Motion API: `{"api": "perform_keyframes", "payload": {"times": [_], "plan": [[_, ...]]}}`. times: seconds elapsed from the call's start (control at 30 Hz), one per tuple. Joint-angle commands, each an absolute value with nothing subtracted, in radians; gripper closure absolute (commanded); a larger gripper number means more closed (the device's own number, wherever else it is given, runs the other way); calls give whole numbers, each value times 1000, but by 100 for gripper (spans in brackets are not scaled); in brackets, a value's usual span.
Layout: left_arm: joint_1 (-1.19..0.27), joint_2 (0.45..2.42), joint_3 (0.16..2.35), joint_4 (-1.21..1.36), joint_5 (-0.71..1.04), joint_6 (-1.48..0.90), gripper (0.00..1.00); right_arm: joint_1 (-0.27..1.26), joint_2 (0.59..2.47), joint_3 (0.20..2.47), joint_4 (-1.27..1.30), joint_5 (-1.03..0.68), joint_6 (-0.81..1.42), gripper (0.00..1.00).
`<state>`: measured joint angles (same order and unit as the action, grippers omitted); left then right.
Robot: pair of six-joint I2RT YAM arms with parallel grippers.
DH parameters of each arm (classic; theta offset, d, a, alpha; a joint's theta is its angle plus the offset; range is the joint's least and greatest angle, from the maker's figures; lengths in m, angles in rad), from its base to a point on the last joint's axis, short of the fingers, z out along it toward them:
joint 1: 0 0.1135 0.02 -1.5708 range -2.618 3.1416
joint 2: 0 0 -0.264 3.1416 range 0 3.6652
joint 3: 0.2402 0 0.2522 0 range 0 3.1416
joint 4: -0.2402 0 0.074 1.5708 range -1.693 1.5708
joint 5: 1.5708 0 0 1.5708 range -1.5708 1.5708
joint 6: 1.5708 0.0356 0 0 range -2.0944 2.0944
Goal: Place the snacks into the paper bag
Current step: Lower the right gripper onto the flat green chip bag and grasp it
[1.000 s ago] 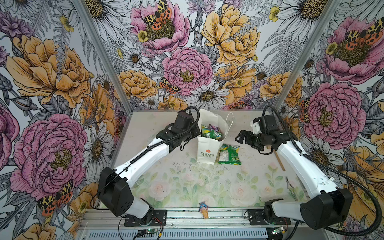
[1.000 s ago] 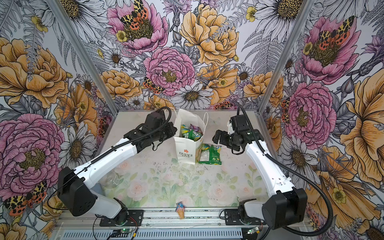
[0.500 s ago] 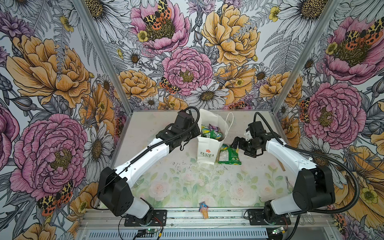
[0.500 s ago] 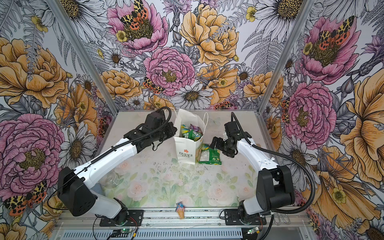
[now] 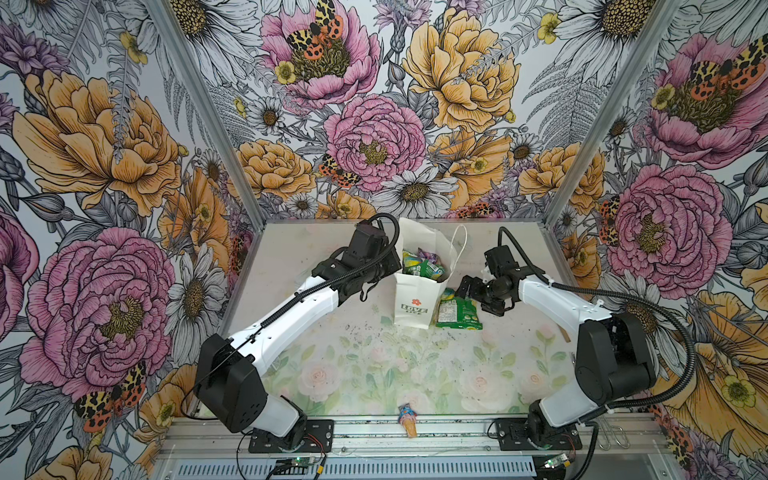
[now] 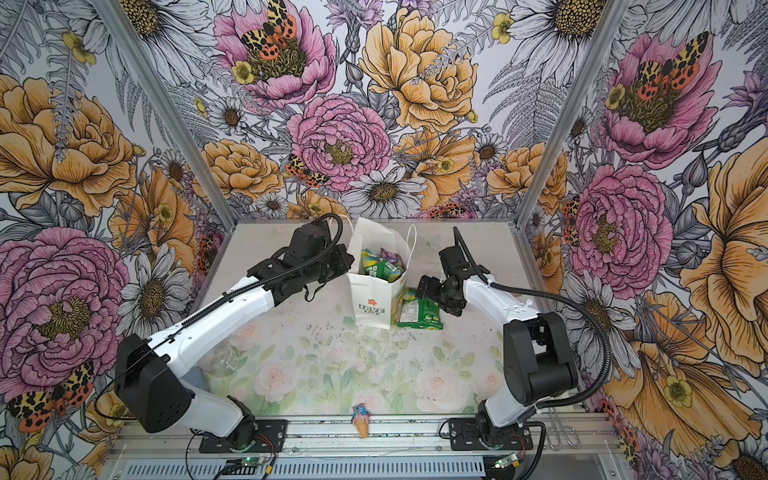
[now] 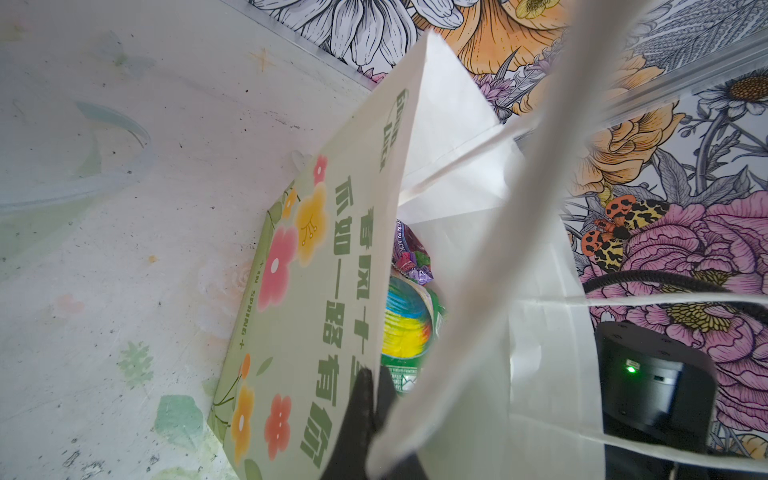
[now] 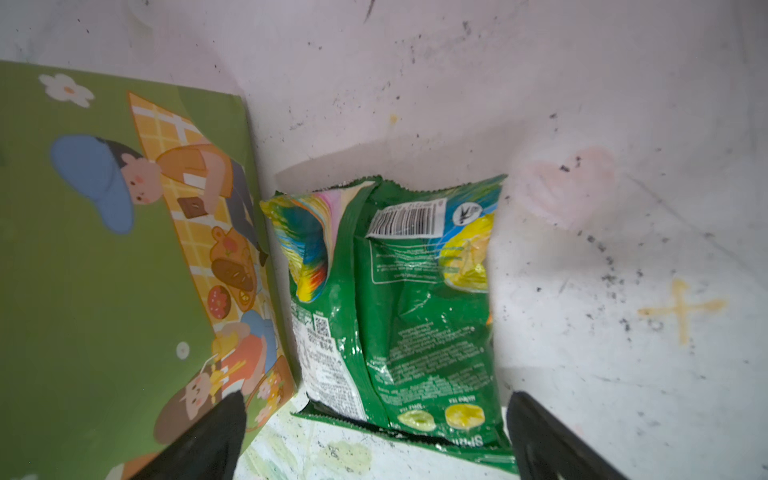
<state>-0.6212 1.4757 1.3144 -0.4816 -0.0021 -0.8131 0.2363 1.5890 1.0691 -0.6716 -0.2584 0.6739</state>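
Fingers [image 8: 199, 444] of low right arm [image 5: 552, 299] wide over green packet [image 8: 415, 311]

The pale tabletop [image 5: 316, 249], printed with faint roses and leaves and flecked with dark specks, is carrying several things. The paper bag [image 5: 417, 299] is standing upright on it, one wall of its rim sitting at the left fingers [image 7: 361, 415]. A green packet [image 8: 415, 311] is lying flat just beside the bag, ahead of the gap between the spread right fingers [image 8: 208, 436]. A cone-shaped trinket [image 5: 408, 419] is lying at the front edge, partly over the metal rail [image 5: 457, 430], well apart from both pairs of fingers.
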Motion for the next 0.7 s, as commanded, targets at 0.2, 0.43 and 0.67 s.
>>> {"api": "perform_keyframes", "payload": {"times": [0.2, 0.43, 0.67], "plan": [[-614, 1470, 1304, -472, 8, -819, 100, 289, 1668, 1098, -625, -192, 693, 0], [-612, 1456, 1300, -472, 4, -819, 100, 330, 1716, 1116, -627, -153, 694, 0], [-609, 1457, 1299, -471, 7, -819, 100, 357, 1733, 1108, -629, -113, 694, 1]]}}
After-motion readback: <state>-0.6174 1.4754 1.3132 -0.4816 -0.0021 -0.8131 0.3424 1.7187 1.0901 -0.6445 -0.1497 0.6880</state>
